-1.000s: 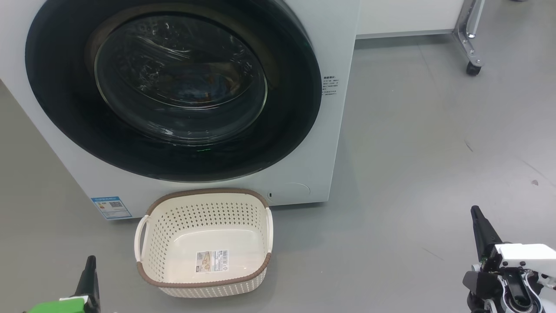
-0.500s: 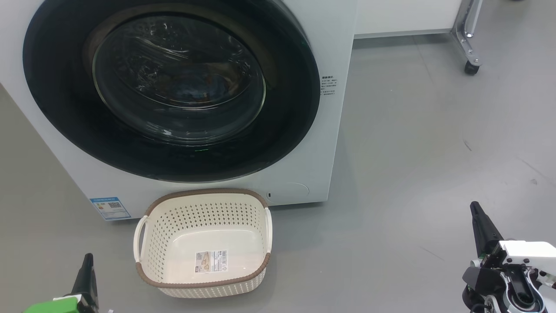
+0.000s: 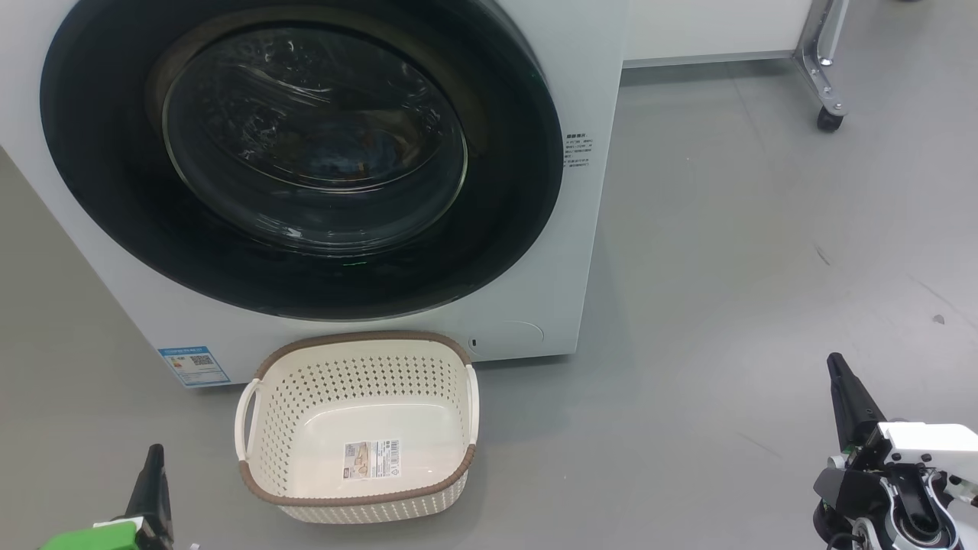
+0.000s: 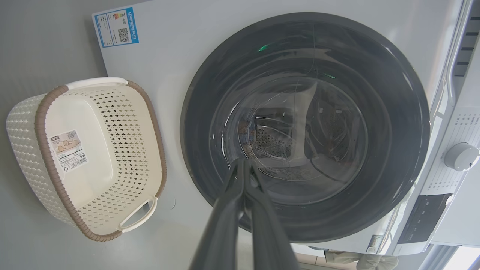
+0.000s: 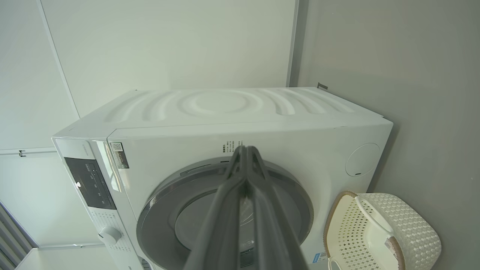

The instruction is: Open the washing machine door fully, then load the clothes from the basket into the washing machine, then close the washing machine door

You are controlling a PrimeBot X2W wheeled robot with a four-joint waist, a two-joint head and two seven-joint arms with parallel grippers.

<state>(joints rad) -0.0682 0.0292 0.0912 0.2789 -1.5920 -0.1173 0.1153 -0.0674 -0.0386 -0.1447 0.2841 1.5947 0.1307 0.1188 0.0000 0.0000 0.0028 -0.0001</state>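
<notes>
No shift since earlier: black washing machine door flush; left claw, right claw tips together.

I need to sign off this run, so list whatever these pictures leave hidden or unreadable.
- Head view: whatever lies behind the washing machine door, dimmed by glass reflections.
- Head view: print on the basket sticker, too small.
- Head view: left gripper, cut off by the bottom edge.

Soft, even light and sharp focus. Reflections streak the glass of the washing machine door. The basket throws a faint shadow toward 3 o'clock. Wrist views bow straight edges.
</notes>
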